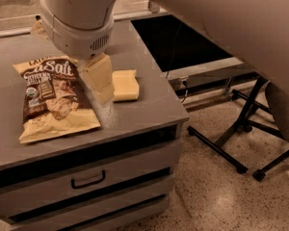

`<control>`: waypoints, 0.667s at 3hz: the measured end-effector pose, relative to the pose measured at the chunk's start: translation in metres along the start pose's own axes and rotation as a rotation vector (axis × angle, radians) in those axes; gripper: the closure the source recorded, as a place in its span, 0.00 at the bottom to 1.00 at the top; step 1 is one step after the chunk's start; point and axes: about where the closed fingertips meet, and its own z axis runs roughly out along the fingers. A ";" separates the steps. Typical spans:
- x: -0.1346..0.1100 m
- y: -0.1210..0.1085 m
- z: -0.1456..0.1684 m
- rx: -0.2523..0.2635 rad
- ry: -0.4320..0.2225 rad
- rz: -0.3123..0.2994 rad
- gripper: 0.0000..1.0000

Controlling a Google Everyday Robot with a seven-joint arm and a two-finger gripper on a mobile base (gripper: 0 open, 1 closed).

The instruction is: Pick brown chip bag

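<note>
The brown chip bag lies flat on the left part of the grey cabinet top. It has tan-yellow edges and a dark brown panel with white "Salt" lettering. My gripper hangs from the big pale wrist housing, just right of the bag's upper right edge. It sits between the bag and a small pale yellow sponge, well above the top and holding nothing that I can see. The brown drink can is hidden behind the arm.
The cabinet has drawers with a handle at the front. Its right edge drops to a speckled floor. Black stand legs spread on the floor to the right. A dark panel lies behind the cabinet.
</note>
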 end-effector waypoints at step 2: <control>-0.013 -0.017 0.020 -0.075 -0.007 -0.289 0.00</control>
